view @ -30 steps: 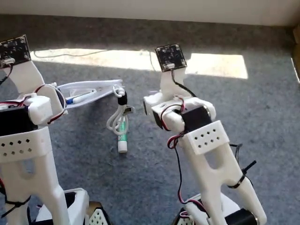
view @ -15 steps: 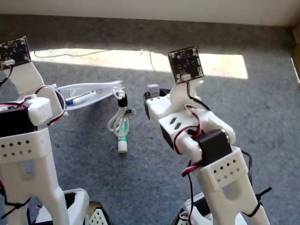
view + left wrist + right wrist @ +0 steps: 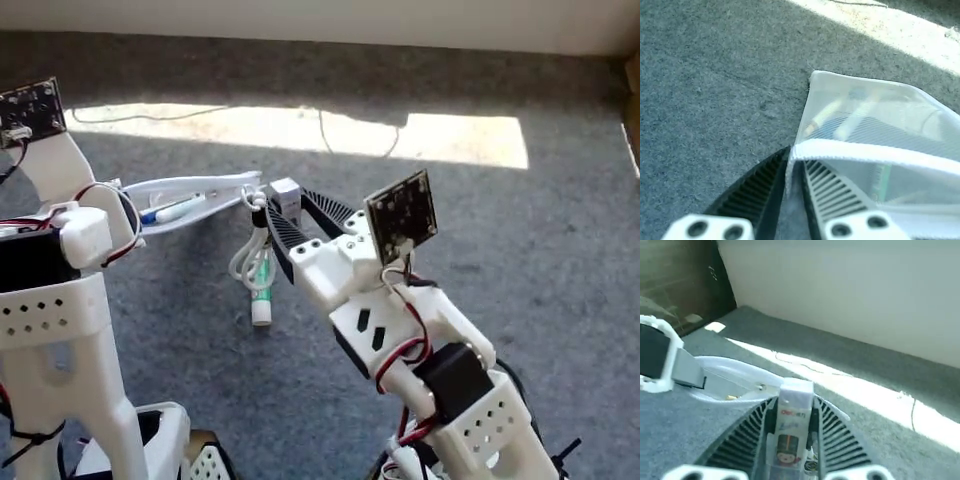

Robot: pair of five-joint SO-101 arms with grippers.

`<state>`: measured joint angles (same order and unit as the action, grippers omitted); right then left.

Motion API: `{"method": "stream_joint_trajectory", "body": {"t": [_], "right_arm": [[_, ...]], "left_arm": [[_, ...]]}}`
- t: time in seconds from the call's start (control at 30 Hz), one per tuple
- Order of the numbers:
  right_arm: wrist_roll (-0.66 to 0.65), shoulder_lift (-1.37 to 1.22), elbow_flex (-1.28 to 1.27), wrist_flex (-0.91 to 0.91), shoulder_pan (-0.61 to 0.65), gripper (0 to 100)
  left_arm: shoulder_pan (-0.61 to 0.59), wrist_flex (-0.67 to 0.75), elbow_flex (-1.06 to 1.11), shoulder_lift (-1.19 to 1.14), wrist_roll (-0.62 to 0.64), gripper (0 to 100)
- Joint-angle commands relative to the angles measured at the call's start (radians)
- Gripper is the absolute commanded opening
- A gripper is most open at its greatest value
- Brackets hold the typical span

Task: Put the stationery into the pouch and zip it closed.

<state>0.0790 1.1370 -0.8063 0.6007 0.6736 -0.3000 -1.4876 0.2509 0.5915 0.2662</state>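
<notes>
A white mesh pouch (image 3: 200, 190) lies open on the grey carpet, with a blue-tipped pen (image 3: 170, 211) inside. My left gripper (image 3: 795, 157) is shut on the pouch's rim (image 3: 865, 152), and pens (image 3: 840, 120) show through the mesh. My right gripper (image 3: 283, 206) is shut on a white eraser (image 3: 285, 194) and hovers just off the pouch's open end. In the right wrist view the eraser (image 3: 794, 405) sits upright between the fingers (image 3: 832, 432), with the pouch (image 3: 735, 377) just beyond. A green and white glue stick (image 3: 262, 290) lies on the carpet below the eraser.
A looped white cord (image 3: 242, 262) with a black end (image 3: 260, 212) lies over the glue stick. A thin cable (image 3: 330, 135) runs across the sunlit patch of carpet. A wall closes off the far side, and the left arm's body (image 3: 655, 360) stands beside the pouch.
My right arm has swung left and forward, carrying the eraser from mid-carpet to the pouch's open end. The left arm and the pouch have stayed put.
</notes>
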Motion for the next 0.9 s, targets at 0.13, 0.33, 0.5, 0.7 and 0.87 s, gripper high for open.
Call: {"method": "stream_joint_trajectory", "body": {"t": [0.13, 0.33, 0.5, 0.7, 0.87], "right_arm": [[0.008, 0.094, -0.136, -0.302, 0.127, 0.4], [0.005, 0.094, -0.285, -0.608, 0.176, 0.4], [0.008, 0.091, -0.318, -0.765, 0.179, 0.4], [0.005, 0.070, -0.318, -0.911, 0.252, 0.4], [0.005, -0.070, -0.317, -1.072, 0.263, 0.4]], "left_arm": [[0.013, 0.011, 0.007, -0.012, 0.003, 1], [0.013, 0.011, 0.007, -0.012, 0.003, 1], [0.013, 0.011, 0.007, -0.012, 0.003, 1], [0.013, 0.011, 0.008, -0.012, 0.003, 1], [0.013, 0.011, 0.012, -0.012, 0.003, 1]]}}
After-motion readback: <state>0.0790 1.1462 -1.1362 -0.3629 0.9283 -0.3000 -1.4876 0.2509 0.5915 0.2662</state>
